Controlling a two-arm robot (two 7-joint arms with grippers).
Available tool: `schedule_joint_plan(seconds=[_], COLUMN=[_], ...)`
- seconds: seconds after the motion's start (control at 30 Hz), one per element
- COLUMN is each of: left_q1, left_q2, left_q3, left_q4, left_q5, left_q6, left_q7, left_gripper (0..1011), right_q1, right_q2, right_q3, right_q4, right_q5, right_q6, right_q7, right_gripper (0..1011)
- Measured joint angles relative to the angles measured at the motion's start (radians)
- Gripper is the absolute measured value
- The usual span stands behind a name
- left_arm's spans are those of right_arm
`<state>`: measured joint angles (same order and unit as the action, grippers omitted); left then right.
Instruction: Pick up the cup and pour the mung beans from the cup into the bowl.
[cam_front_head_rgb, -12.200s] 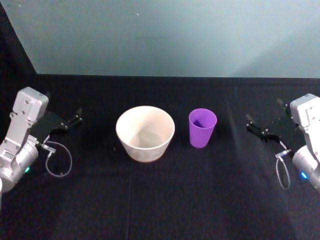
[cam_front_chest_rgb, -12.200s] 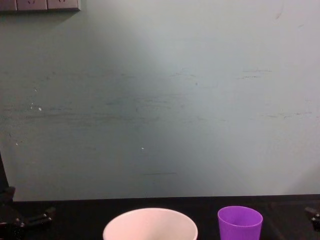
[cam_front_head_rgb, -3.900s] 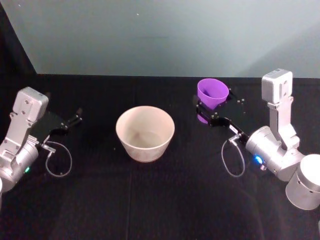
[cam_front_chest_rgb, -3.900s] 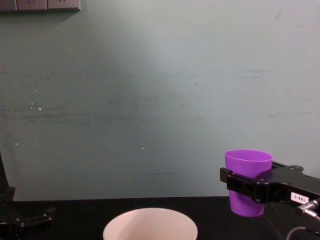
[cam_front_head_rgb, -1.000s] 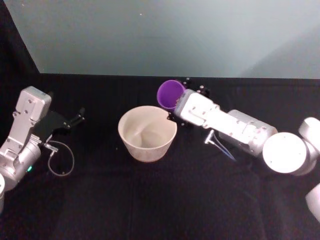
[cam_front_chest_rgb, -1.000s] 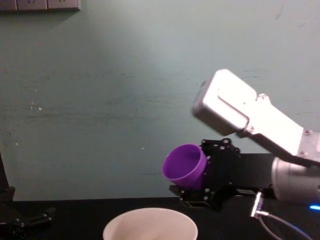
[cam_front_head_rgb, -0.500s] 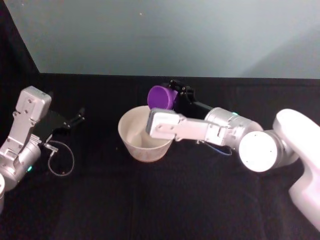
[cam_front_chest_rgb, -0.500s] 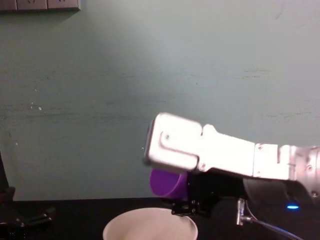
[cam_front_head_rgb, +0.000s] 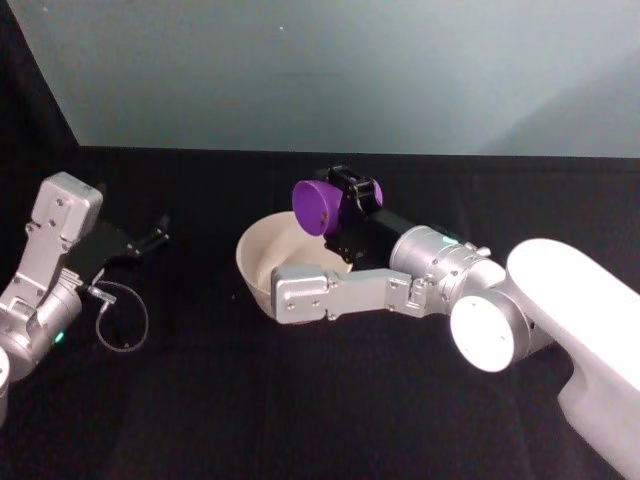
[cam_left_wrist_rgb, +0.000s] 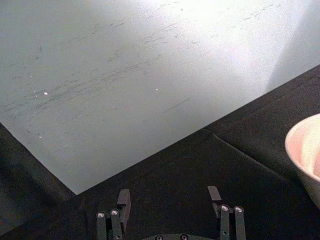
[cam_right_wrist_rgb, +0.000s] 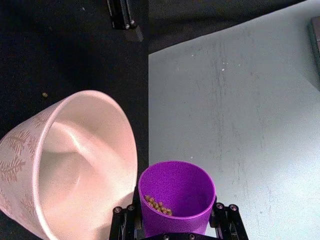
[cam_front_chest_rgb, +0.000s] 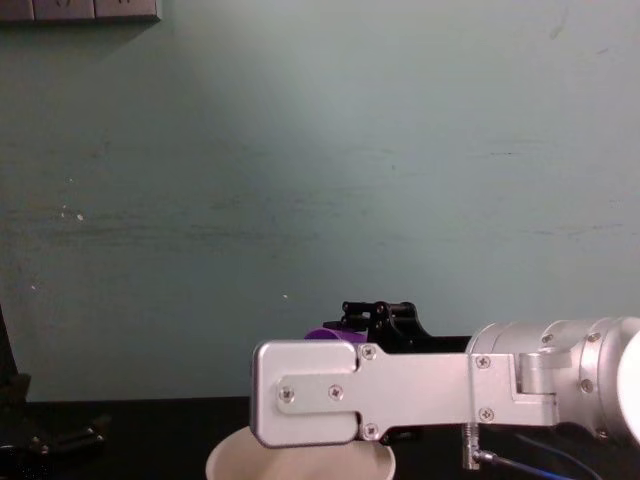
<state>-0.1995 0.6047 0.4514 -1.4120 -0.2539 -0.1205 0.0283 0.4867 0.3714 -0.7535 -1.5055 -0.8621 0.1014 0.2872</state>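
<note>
Your right gripper (cam_front_head_rgb: 352, 196) pinches the cup (cam_right_wrist_rgb: 177, 192), tipped sideways with beans (cam_right_wrist_rgb: 157, 205) still lying inside; the bowl (cam_right_wrist_rgb: 30, 145) lies just beneath the gripper to catch them; left gripper (cam_left_wrist_rgb: 168, 196) spread, parked well aside

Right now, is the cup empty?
Not empty: beans cluster inside the tipped cup; right pincer holds it above the bowl. Left pincer parked open at the table's left.

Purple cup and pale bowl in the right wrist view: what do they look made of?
Small purple tapered cup, tilted in the right claw: likely plastic, going by its thin rim, uniform colour and soft sheen. Wide pinkish-white bowl: smooth and glossy inside, leaf pattern outside; ceramic or melamine, cannot tell. Left claw is parked at the table's left.
</note>
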Motion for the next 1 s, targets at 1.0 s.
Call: schedule_joint_plan(seconds=[1.0], left_q1=[0.0], left_q2=[0.0], left_q3=[0.0], left_q4=[0.0], left_q5=[0.0], left_q6=[0.0], left_q7=[0.0], left_gripper=[1000], right_q1=[0.005], right_q2=[0.001], right_q3=[-0.047], right_q4=[0.005], right_q5=[-0.199], right_q6=[-0.005], right_q7=[-0.02], right_gripper=[723])
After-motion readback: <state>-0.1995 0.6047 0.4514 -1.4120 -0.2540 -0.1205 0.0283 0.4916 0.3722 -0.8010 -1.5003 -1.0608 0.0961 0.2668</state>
